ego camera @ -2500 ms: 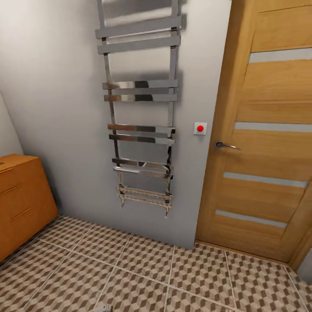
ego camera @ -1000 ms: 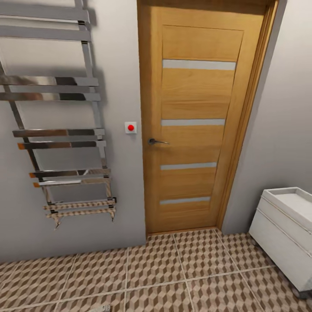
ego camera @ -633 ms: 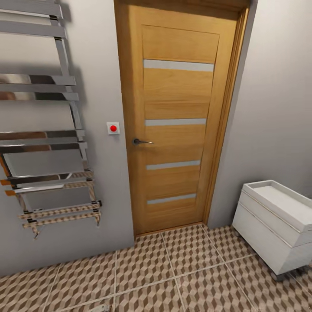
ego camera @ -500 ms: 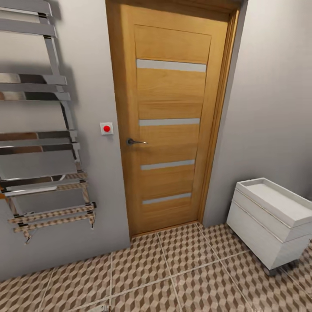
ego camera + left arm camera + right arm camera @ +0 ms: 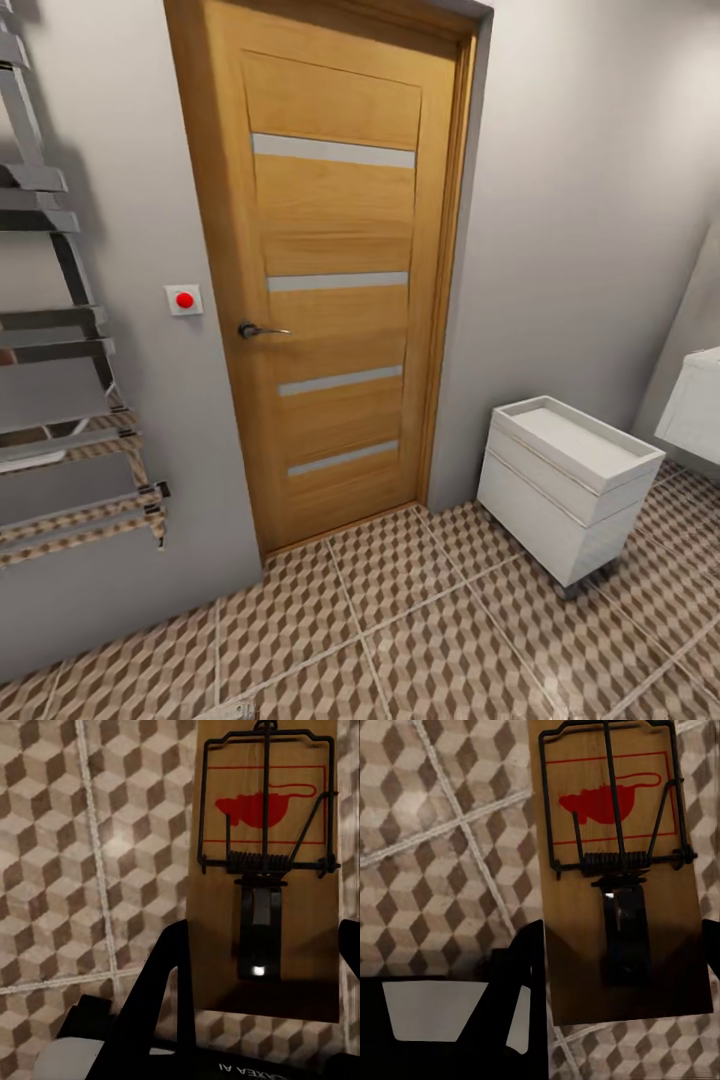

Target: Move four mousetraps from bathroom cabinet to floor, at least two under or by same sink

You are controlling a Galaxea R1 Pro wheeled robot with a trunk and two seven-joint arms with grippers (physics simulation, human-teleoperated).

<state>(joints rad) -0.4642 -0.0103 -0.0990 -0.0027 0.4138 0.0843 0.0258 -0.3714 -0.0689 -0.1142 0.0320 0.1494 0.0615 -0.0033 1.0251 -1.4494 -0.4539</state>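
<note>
Left gripper (image 5: 259,960) clamped on trap (image 5: 262,862); right gripper (image 5: 619,967) clamped on second trap (image 5: 615,862) — light, stiff boards, likely best held by bare near end, clear of wire.

- wooden door (image 5: 330,280), shut, orange-brown with four pale horizontal strips, takes up the middle of the wall
- chrome lever handle (image 5: 258,330) on its left edge
- little white switch plate with a red button (image 5: 184,299) on the grey wall just beside the door
- chrome towel rail (image 5: 55,350), ladder type, further left
</note>
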